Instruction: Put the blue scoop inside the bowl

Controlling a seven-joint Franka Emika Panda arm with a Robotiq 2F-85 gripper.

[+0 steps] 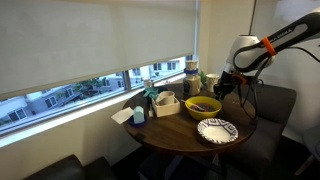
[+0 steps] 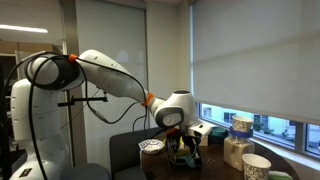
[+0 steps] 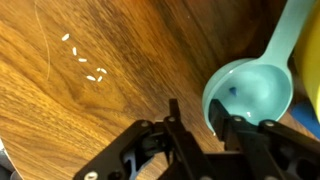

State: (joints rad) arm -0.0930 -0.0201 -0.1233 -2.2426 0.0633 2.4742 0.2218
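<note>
The blue scoop (image 3: 250, 90) is a pale blue-green utensil lying on the wooden table (image 3: 90, 110), with its handle running up to the right. In the wrist view my gripper (image 3: 198, 112) is open and low over the table. One finger is at the left rim of the scoop's cup, and bare wood shows between the fingers. The yellow bowl (image 1: 203, 105) stands on the round table, just beside my gripper (image 1: 225, 90). In an exterior view my gripper (image 2: 183, 142) reaches down to the table; the scoop can be seen just under its fingers.
A patterned plate (image 1: 217, 130) lies at the table's front. A pale container (image 1: 165, 102) and a small blue box (image 1: 139, 115) stand left of the bowl. Cups (image 1: 190, 68) stand by the window. A few white grains (image 3: 85, 65) lie on the wood.
</note>
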